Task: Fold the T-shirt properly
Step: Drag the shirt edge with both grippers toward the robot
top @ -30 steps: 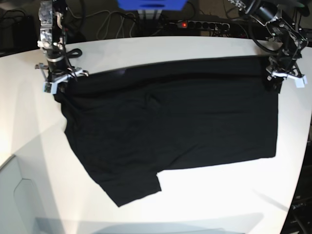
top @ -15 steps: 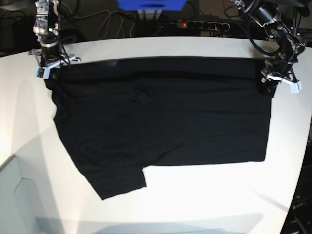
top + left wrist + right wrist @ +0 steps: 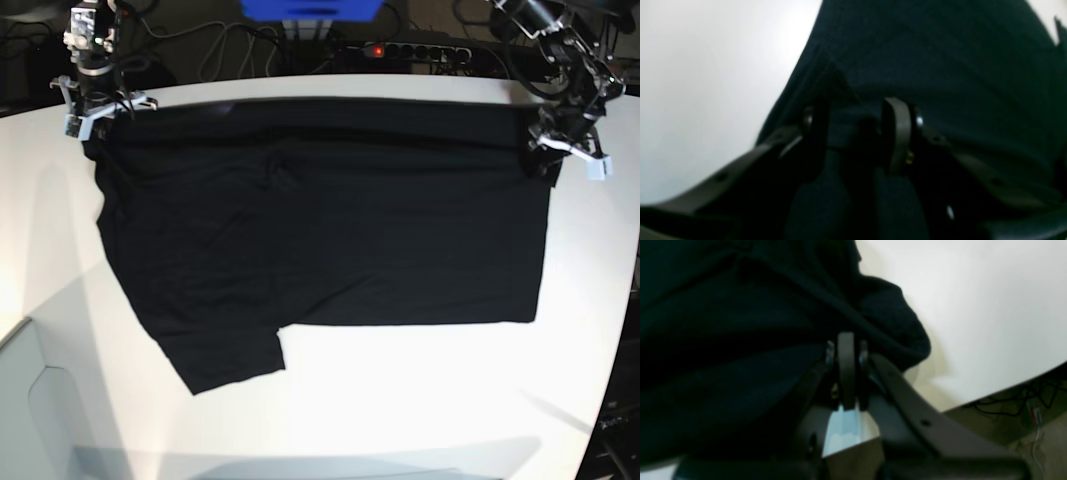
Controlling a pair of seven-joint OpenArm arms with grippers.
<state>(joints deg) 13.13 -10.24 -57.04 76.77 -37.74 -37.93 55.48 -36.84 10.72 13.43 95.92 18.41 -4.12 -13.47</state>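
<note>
At the black T-shirt's two far corners, the left gripper (image 3: 853, 133) is part open and the right gripper (image 3: 846, 370) pinches fabric; the shirt lies spread across the white table (image 3: 420, 400).

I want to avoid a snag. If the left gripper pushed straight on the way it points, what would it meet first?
Probably more of the T-shirt: the left gripper is part open at its edge, with black fabric straight ahead.

No text, label, brand, number or sign can be read in any view. The black T-shirt (image 3: 320, 220) spread on the white worktop (image 3: 420, 400) shows plain fabric only, and both wrist views are too blurred for lettering.
</note>
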